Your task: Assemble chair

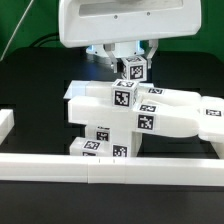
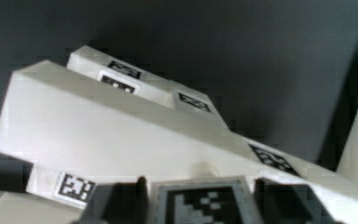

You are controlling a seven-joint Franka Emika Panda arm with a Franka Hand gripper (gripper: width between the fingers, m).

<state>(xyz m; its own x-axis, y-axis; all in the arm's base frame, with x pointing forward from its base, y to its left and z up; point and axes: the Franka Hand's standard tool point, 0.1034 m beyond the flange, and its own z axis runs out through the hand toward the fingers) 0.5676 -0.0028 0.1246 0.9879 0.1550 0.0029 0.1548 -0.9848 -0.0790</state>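
My gripper (image 1: pixel 132 60) hangs at the back centre of the exterior view, shut on a small white chair block (image 1: pixel 133 71) with a black-and-white tag on its face. Right below the block stands the partly joined chair (image 1: pixel 115 115), chunky white tagged pieces stacked and reaching toward the exterior view's right. I cannot tell whether the block touches them. In the wrist view the dark fingers (image 2: pixel 158 200) flank the tagged block (image 2: pixel 208 198), with the gripper (image 2: pixel 208 208) closed on its sides. Beyond it a broad white chair panel (image 2: pixel 105 110) slants away, tags along its edge.
A long white border rail (image 1: pixel 110 165) runs across the front of the black table, and a short arm of it (image 1: pixel 5 125) stands at the exterior view's left. The arm's white housing (image 1: pixel 125 20) fills the top of that view.
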